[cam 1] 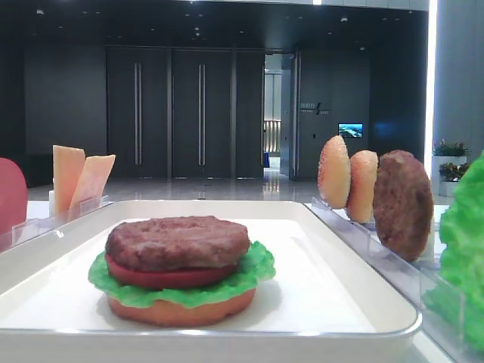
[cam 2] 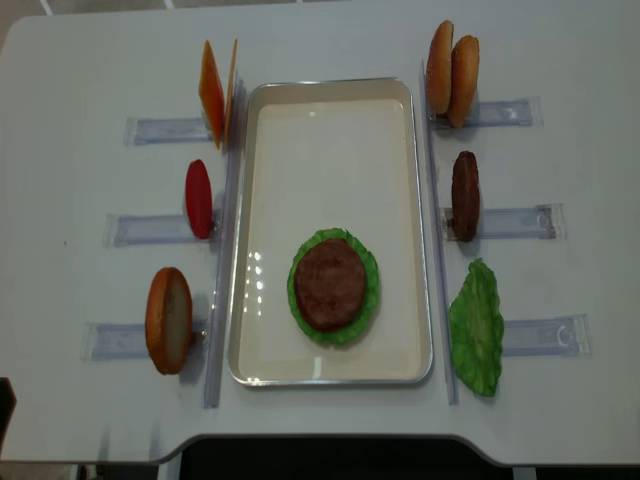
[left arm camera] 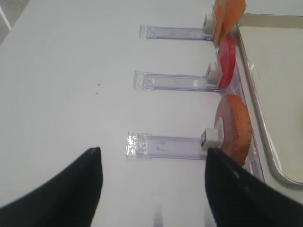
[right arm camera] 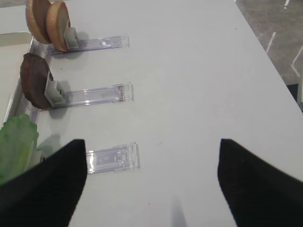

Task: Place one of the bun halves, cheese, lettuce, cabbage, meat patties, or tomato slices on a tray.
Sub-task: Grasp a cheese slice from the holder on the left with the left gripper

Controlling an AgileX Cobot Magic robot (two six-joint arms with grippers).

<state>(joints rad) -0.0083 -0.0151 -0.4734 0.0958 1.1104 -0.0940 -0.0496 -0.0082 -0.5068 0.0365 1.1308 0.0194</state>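
On the white tray (cam 2: 245,230) a meat patty (cam 2: 330,283) lies on top of lettuce (cam 1: 249,276), a tomato slice (cam 1: 166,277) and a flat bun base (cam 1: 181,310). To the tray's left stand cheese slices (cam 2: 215,92), a tomato slice (cam 2: 198,198) and a bun half (cam 2: 168,320). On its right stand two seeded bun halves (cam 2: 453,72), a patty (cam 2: 465,195) and a lettuce leaf (cam 2: 477,325). My left gripper (left arm camera: 152,158) is open over bare table beside the bun half (left arm camera: 233,127). My right gripper (right arm camera: 152,146) is open and holds nothing, with the lettuce (right arm camera: 16,142) to its left.
Clear plastic holder strips (cam 2: 505,222) with grey clips carry the upright pieces along both long sides of the tray. One strip (left arm camera: 163,145) lies just beyond my left fingertips and another (right arm camera: 113,158) beside my right gripper's left finger. The table's front edge runs close below the tray.
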